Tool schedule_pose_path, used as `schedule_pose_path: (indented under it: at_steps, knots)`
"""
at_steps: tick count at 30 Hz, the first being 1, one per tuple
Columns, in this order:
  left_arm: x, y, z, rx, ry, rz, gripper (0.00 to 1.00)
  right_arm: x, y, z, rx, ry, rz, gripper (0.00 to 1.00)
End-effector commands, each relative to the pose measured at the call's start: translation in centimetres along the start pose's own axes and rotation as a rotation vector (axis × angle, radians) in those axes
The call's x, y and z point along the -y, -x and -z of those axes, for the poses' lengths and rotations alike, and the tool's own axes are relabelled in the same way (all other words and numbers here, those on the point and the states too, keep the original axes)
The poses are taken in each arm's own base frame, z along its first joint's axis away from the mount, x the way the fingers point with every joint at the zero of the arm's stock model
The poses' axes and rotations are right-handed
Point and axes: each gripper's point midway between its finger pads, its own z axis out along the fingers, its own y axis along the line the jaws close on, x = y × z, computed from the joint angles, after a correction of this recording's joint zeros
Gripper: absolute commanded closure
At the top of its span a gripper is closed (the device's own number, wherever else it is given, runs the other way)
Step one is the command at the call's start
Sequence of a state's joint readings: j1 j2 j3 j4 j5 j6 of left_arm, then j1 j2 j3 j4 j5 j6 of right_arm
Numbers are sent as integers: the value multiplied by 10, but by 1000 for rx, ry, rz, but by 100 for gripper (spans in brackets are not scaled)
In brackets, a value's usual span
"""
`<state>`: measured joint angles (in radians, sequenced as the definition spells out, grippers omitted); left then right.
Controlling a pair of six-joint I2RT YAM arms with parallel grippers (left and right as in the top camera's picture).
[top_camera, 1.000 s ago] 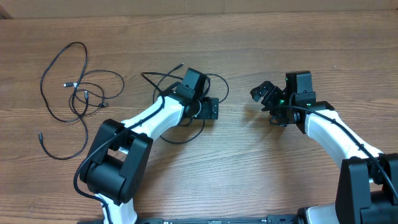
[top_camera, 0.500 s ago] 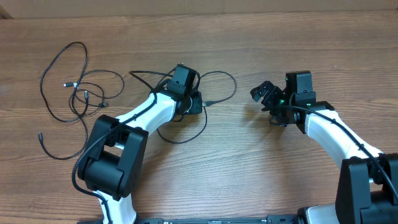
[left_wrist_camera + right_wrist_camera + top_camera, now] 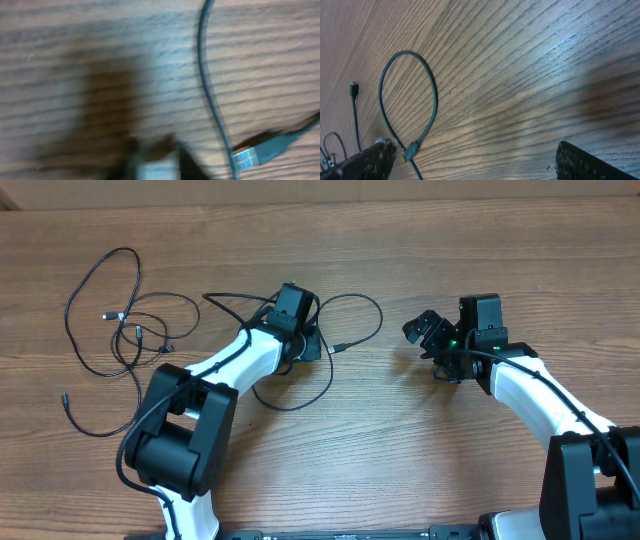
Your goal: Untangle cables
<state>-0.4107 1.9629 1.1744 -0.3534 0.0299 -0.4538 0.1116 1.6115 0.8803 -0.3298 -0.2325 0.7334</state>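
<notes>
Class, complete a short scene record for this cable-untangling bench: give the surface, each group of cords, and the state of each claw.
surface: brown wood-grain table
left group: tangled thin black cords with silver-tipped plugs, lying apart from both arms
middle cord: thin black looping cord, lying by the left claw
left claw state: slightly open, though the wrist view is blurred
right claw state: open, nothing between the fingers, clear of the cords

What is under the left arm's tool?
A thin black cable runs beneath the left tool on the wooden table; the tool covers the stretch directly below, and its fingers are slightly open, but whether they grip the cable is unclear.
</notes>
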Motion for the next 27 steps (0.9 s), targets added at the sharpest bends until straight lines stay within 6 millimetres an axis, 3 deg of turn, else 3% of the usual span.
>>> schedule_pose_path:
  at_steps: [1,3,4,5,6,8,12,13,19,23,27]
  knots:
    - [-23,-35,-22,-97,83,8,9,2,-1,-2,-6,0,-5,0]
    - [-24,-35,-22,-96,85,8,9,2,-1,-2,-6,0,-5,0]
    - [-24,-34,-22,-96,85,9,38,2,-1,-2,-6,0,-5,0]
    - [-23,-34,-22,-94,83,8,80,2,-1,-2,-6,0,-5,0]
    - [-23,-34,-22,-94,83,8,91,2,-1,-2,-6,0,-5,0]
    - [-23,-34,-22,-94,83,8,96,2,-1,-2,-6,0,-5,0]
    - [-23,-34,-22,-94,84,8,12,2,-1,-2,-6,0,-5,0]
    - [-23,-34,-22,-94,83,8,0,2,-1,-2,-6,0,-5,0]
    - [-20,-36,-22,-104,62,-6,0,2,-1,-2,-6,0,-5,0]
    - [3,-44,-22,-148,-60,-61,0,2,-1,-2,-6,0,-5,0]
    - [10,-47,-22,-136,-39,-92,0,2,-1,-2,-6,0,-5,0]
